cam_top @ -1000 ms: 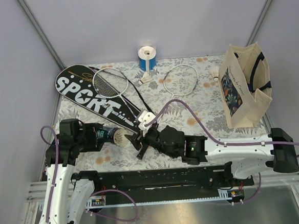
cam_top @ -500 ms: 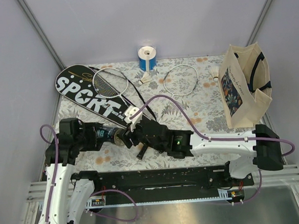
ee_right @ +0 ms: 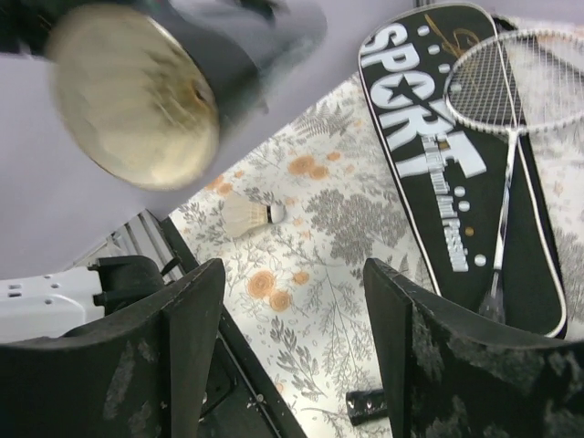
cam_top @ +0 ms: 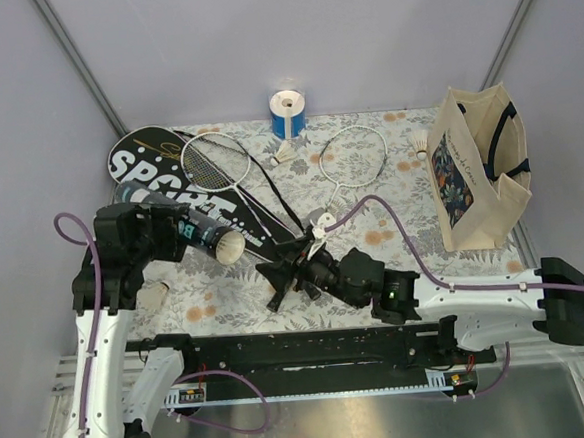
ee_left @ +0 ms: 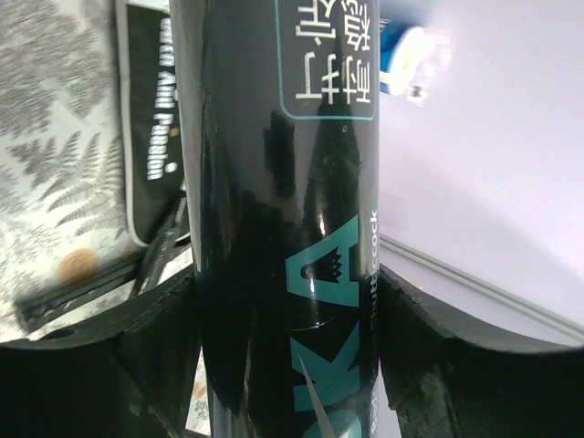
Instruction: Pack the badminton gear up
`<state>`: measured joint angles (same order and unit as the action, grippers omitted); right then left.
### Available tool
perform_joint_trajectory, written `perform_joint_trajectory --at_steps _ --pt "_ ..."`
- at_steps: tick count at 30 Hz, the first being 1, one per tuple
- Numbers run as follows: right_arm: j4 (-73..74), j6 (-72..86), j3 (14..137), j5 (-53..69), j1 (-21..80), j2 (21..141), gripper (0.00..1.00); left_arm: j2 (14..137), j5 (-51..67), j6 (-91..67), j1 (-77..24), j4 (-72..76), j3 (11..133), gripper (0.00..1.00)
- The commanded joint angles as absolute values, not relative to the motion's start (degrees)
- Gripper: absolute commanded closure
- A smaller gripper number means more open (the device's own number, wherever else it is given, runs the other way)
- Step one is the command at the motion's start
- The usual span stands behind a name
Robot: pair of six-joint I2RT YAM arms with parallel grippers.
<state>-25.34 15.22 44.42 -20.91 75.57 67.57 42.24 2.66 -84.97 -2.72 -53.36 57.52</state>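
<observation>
My left gripper (ee_left: pixel 287 365) is shut on the black tube (ee_left: pixel 283 210), holding it off the table with its open mouth (cam_top: pixel 230 246) tilted toward the right arm. My right gripper (cam_top: pixel 279 274) stands open and empty just right of that mouth, high over the mat. One shuttlecock (ee_right: pixel 246 216) lies on the mat below the tube (cam_top: pixel 155 294). The black SPORT cover (cam_top: pixel 164 183) lies at the back left with a white racket (cam_top: pixel 213 159) on it. The second racket (cam_top: pixel 354 155) lies mid-back. Two more shuttlecocks (cam_top: pixel 286 154) (cam_top: pixel 420 147) rest at the back.
A cream tote bag (cam_top: pixel 479 171) stands at the right edge. A blue-and-white roll (cam_top: pixel 287 112) stands at the back centre. A black racket handle end (cam_top: pixel 276 300) lies under my right gripper. The black rail (cam_top: pixel 301 349) runs along the near edge.
My right gripper has drawn back to the right from the tube's mouth and opened wider. My left arm has lifted the tube and swung it back and left.
</observation>
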Motion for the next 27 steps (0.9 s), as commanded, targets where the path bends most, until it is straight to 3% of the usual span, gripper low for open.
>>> perform_joint_trajectory --at_steps 1,12,18,27 --pt "-37.1 24.8 39.5 -26.8 75.1 70.8 0.30 41.8 2.2 -78.0 -2.7 -43.8 64.9 0.89" --pt "-33.1 34.8 52.7 -27.7 74.7 94.5 0.30 36.8 8.5 -78.2 -2.7 -38.9 63.1 0.88" --pt "-32.2 35.6 66.6 -17.8 74.7 107.5 0.29 34.5 12.7 -78.9 -2.7 -36.6 62.7 0.87" --pt "-16.0 33.8 91.5 -6.4 73.4 125.4 0.25 34.6 14.1 -78.0 -2.7 -36.1 63.5 0.85"
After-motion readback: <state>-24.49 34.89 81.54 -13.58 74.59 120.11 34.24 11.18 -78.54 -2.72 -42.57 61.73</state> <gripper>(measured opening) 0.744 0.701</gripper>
